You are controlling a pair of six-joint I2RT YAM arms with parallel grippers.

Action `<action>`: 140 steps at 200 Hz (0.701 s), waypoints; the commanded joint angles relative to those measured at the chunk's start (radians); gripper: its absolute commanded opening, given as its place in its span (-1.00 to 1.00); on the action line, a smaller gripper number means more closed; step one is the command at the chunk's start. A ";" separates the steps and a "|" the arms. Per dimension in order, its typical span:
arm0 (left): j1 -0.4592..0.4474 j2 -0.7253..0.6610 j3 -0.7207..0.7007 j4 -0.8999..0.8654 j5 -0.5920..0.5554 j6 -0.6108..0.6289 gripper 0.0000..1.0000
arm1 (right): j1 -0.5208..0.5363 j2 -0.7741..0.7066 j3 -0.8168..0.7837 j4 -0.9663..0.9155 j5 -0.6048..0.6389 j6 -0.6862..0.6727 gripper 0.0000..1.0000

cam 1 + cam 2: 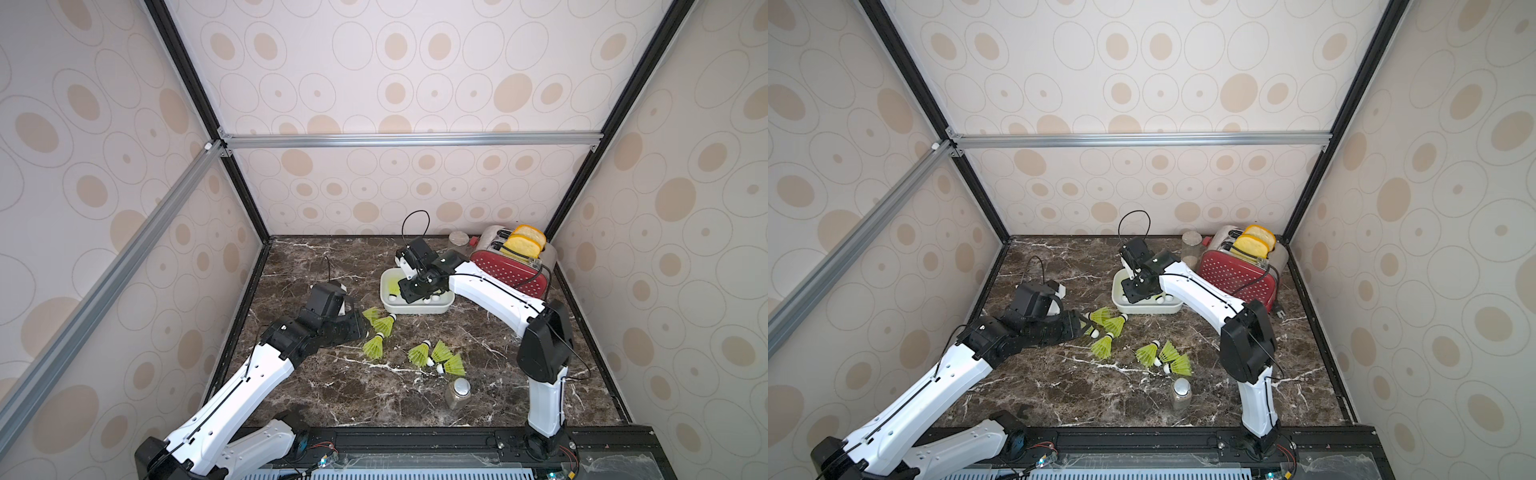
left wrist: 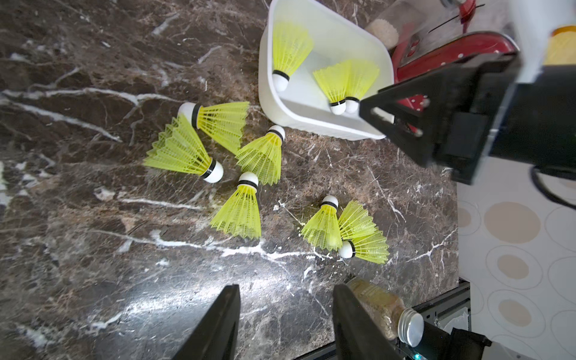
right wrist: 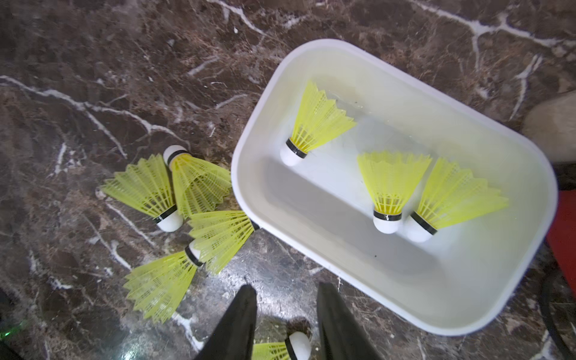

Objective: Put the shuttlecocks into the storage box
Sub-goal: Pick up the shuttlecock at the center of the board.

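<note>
In the storage box (image 3: 358,255), far on the marble table (image 1: 332,395), lie three shuttlecocks (image 3: 318,124); seven more lie nearer, outside it. Both the left gripper (image 2: 286,288) and the right gripper (image 3: 286,286) are released, holding nothing.

White-shelled arms (image 1: 490,296), black joints (image 1: 544,345), thin black cables (image 1: 416,211) along each link (looped above wrists), tapered black claw fingers (image 2: 218,327)

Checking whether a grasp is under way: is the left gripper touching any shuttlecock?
Apart. In the left wrist view, bare marble separates the open left gripper from the nearest shuttlecock.
</note>
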 commanded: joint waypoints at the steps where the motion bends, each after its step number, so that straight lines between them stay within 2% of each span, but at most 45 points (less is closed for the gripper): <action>1: 0.007 -0.031 -0.018 -0.065 -0.027 -0.029 0.02 | 0.016 -0.072 -0.080 0.010 0.024 -0.025 -0.24; 38: 0.021 -0.005 -0.047 -0.103 -0.056 -0.213 0.03 | 0.038 -0.201 -0.212 0.015 0.039 -0.021 -0.24; 70: 0.026 0.080 -0.055 -0.048 -0.126 -0.485 0.03 | 0.047 -0.291 -0.277 -0.010 0.030 -0.024 -0.24; 81: 0.025 0.123 -0.057 -0.032 -0.156 -0.585 0.01 | 0.049 -0.318 -0.309 0.014 -0.036 -0.052 -0.22; 91: 0.025 0.169 -0.057 0.009 -0.160 -0.648 0.01 | 0.051 -0.366 -0.377 0.095 -0.156 -0.103 -0.20; 107: 0.025 0.259 -0.048 0.082 -0.151 -0.723 0.00 | 0.051 -0.456 -0.497 0.220 -0.200 -0.115 -0.18; 125: 0.025 0.364 -0.002 0.114 -0.167 -0.741 0.00 | 0.043 -0.541 -0.603 0.330 -0.251 -0.142 -0.09; 140: 0.025 0.445 0.061 0.091 -0.205 -0.723 0.02 | 0.002 -0.565 -0.656 0.397 -0.363 -0.118 -0.03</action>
